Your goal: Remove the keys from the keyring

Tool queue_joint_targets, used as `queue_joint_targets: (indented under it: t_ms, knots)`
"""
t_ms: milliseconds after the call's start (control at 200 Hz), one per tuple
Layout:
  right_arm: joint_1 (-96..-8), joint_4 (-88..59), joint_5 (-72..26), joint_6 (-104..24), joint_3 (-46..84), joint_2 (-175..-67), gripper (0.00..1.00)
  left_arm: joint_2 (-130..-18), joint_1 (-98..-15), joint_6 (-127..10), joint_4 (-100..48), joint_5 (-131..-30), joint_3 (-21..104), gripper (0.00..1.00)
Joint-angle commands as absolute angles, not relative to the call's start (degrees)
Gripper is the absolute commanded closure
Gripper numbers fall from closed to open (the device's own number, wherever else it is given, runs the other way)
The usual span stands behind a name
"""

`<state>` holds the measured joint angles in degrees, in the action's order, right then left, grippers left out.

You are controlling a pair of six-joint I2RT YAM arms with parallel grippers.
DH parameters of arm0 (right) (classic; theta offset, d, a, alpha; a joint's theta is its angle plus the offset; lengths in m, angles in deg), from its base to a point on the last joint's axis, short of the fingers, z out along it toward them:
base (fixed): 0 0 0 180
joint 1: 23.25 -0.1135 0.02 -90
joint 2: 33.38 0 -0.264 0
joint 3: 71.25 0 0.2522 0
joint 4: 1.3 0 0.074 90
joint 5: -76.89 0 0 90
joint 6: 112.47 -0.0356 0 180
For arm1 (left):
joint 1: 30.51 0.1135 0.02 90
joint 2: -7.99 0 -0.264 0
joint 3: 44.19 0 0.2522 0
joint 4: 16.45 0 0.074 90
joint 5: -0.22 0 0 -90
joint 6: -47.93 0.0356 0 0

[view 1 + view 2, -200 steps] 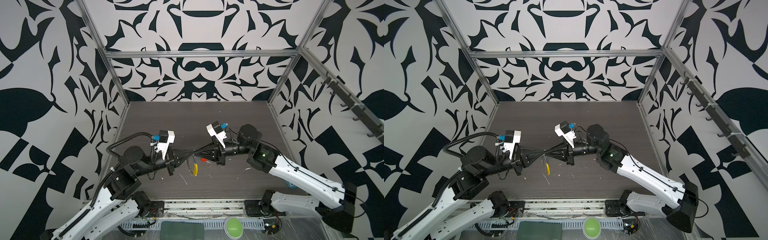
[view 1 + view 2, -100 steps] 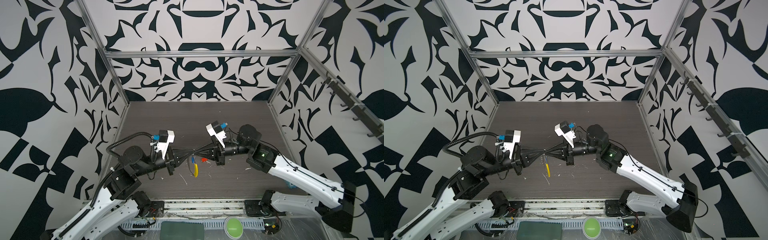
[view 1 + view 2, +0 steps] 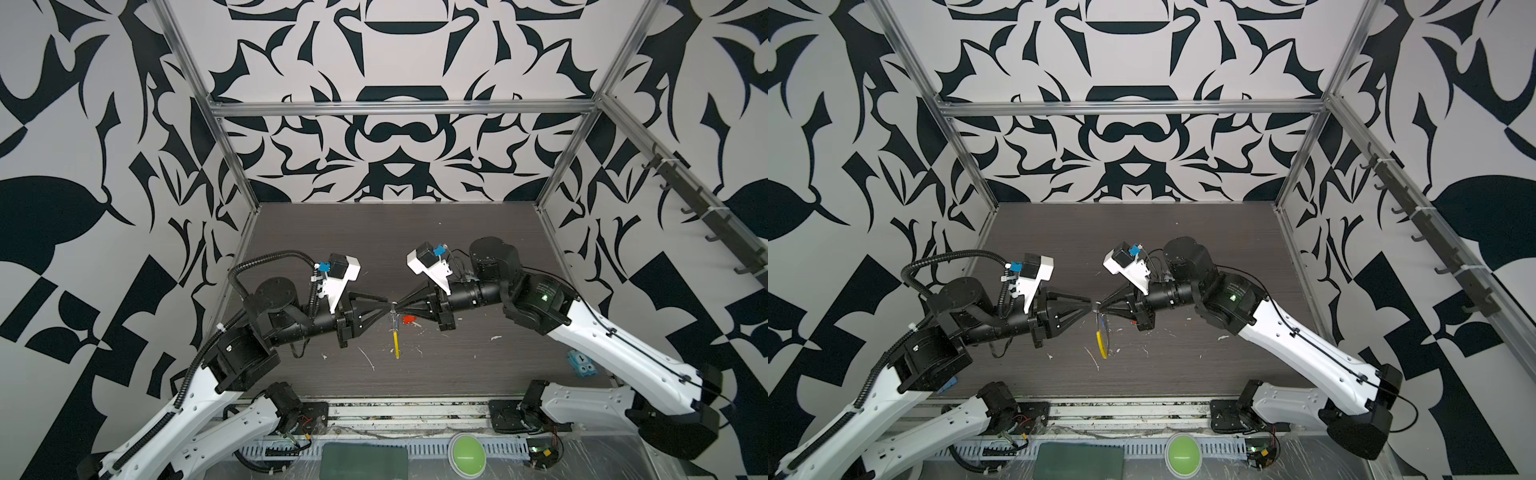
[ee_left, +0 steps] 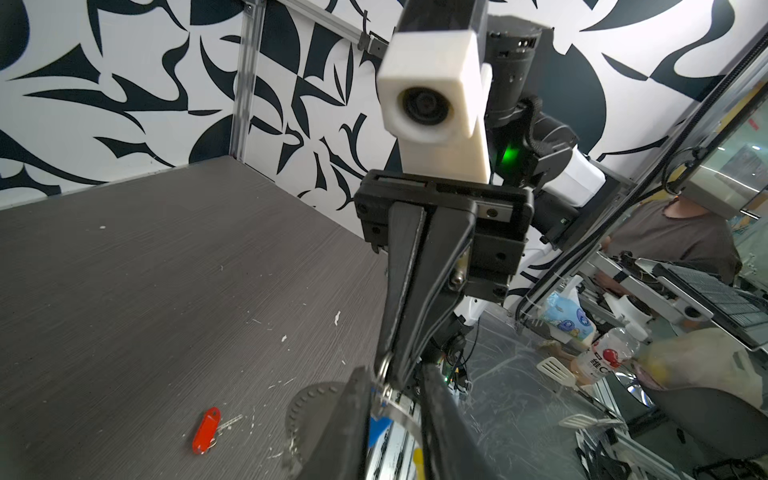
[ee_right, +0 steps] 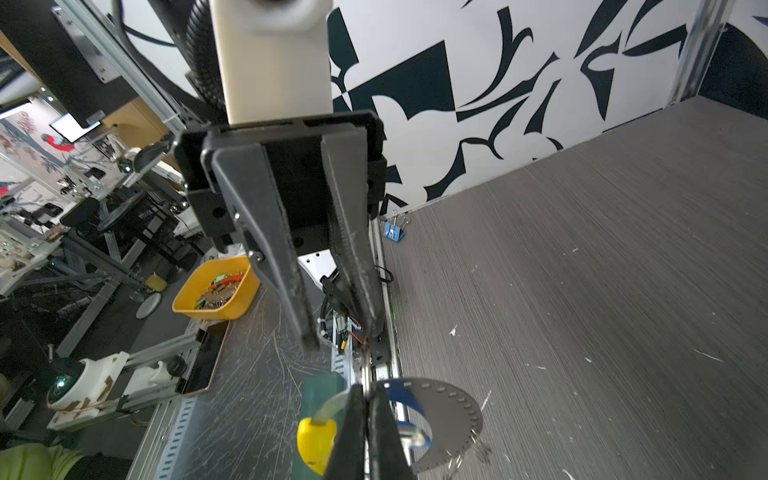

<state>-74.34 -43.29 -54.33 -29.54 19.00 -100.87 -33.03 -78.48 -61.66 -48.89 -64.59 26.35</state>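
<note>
It was a robotics lab: a bench (image 3: 374, 232) boxed by patterned panels (image 3: 399, 50) on aluminium framing (image 3: 399, 109), what looked like other workstations (image 5: 62, 216) and a seated person (image 4: 673, 241) beyond.

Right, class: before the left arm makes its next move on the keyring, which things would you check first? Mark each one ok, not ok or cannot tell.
1. Is the right gripper shut on the keyring? ok.
2. Is the left gripper open and holding nothing? ok.
3. Is the red key off the ring? ok, it lies on the table.
4. Is the blue key off the ring? not ok, it hangs at the ring between the left gripper's fingers.
5. Is the ring's opening turned towards the left gripper? cannot tell.
</note>
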Motion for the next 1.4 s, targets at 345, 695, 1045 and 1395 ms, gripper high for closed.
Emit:
queue_joint_targets:
  t_ms: [345, 695, 1045, 1395]
  knots:
    - [-74.47, -60.68, -53.87, -22.56, 30.00, -104.73, 1.00, -39.36, -78.50, -57.74, -59.47, -58.04, 32.31, 0.80]
    - [-74.41, -61.36, -53.70, -22.55, 31.48, -105.89, 1.00, -40.88, -78.50, -57.16, -59.80, -56.65, 32.79, 0.88]
    - [-75.30, -59.17, -49.67, -23.85, 31.68, -105.44, 0.78, -38.44, -78.48, -58.09, -50.51, -60.34, 28.57, 1.00]
    - [-76.83, -38.39, -32.37, -27.78, 16.37, -92.62, 0.60, -27.61, -78.50, -61.37, -32.15, -71.14, 17.60, 1.00]
